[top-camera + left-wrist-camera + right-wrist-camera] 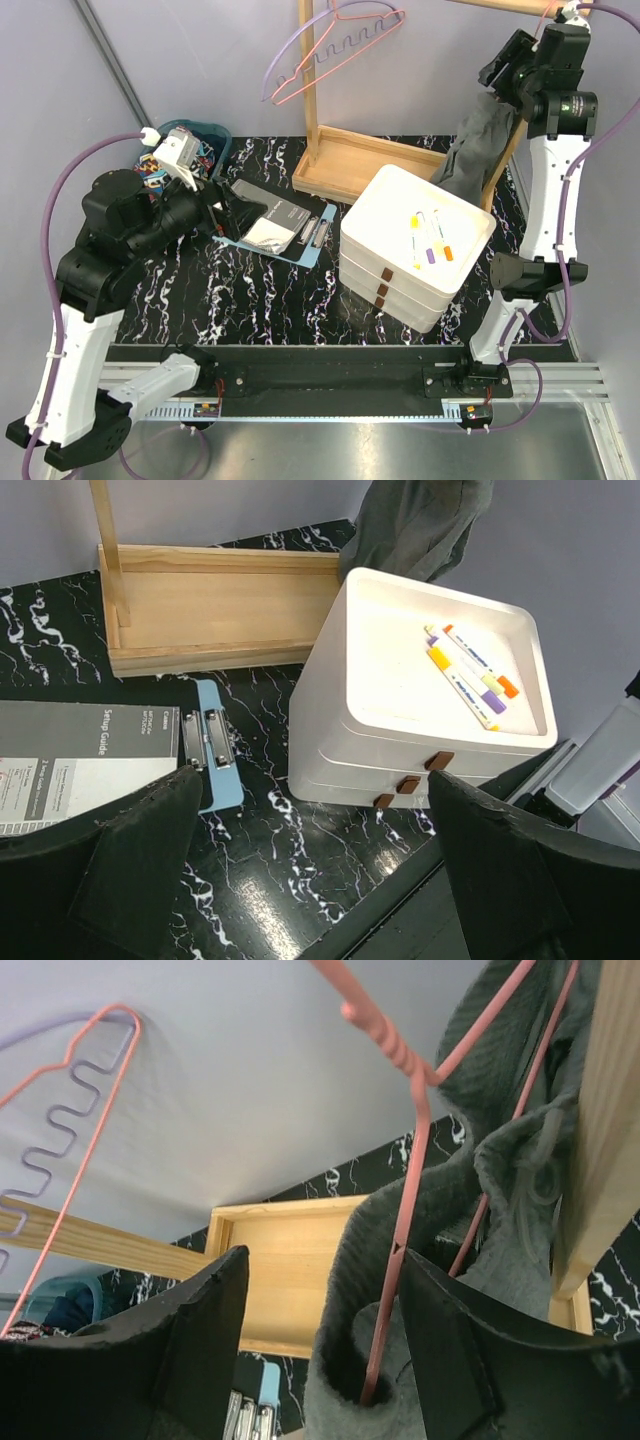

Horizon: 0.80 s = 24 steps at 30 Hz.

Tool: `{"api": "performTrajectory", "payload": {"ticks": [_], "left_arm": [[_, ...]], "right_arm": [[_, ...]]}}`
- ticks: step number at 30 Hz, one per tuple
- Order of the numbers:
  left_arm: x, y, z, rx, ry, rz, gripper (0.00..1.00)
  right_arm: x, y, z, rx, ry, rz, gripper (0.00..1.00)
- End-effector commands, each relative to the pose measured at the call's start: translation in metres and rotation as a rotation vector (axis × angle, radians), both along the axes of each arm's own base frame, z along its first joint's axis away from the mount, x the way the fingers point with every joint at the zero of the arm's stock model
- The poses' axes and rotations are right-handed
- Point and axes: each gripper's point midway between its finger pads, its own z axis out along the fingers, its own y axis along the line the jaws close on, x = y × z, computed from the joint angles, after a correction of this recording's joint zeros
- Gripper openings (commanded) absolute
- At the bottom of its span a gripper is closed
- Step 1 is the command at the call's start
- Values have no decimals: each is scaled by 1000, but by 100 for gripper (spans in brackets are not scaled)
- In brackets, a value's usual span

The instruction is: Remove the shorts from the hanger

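**Item:** grey shorts [500, 1210].
**Location:** draped on a pink hanger [408, 1170] at the right-hand post of the wooden rack [360, 165]. They hang with the long axis downward, toward the rack's base.

**Relation to watch:** in the right wrist view, a fold of the cloth and one wire of the hanger sit between your right fingers [180, 1360]. The fold lies close against one finger, and a gap shows at the other.

**Right fingers:** parted and astride the fold, not clamped on it. This arm is much the nearer. In my judgement the pull depends on closing on cloth alone, clear of the wire.

**Left fingers** [130, 860]**:** spread wide and holding nothing, over the tabletop [260, 290], well left of the rack.

**Containers:**
- Blue basket [215, 130], left of the rack. Multicoloured cloth shows in it, largely hidden by the left arm.
- Stacked white trays [400, 185], in front of the rack. The top one holds markers [430, 238].

**Also present:**
- Clipboard [270, 225] with a booklet, front-left of the rack.
- Bare hangers [340, 40] at the rack's upper left.
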Motion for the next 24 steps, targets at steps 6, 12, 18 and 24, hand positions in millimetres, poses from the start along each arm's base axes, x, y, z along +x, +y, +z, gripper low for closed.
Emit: {"api": "performTrajectory", "payload": {"ticks": [6,12,18,24], "left_arm": [[2,0,8,8,-36,5,99],[3,1,6,16,-28,13,99],[5,-1,6,8,-15,13,99],[6,-4,6,-2,-1,3,99]], "right_arm": [[16,22,-7,72,-23,105,49],[25,39,11,172,-88,173,21],[30,73,37,295,-165,276,1],[29,130,69,398,-253,346,0]]}}
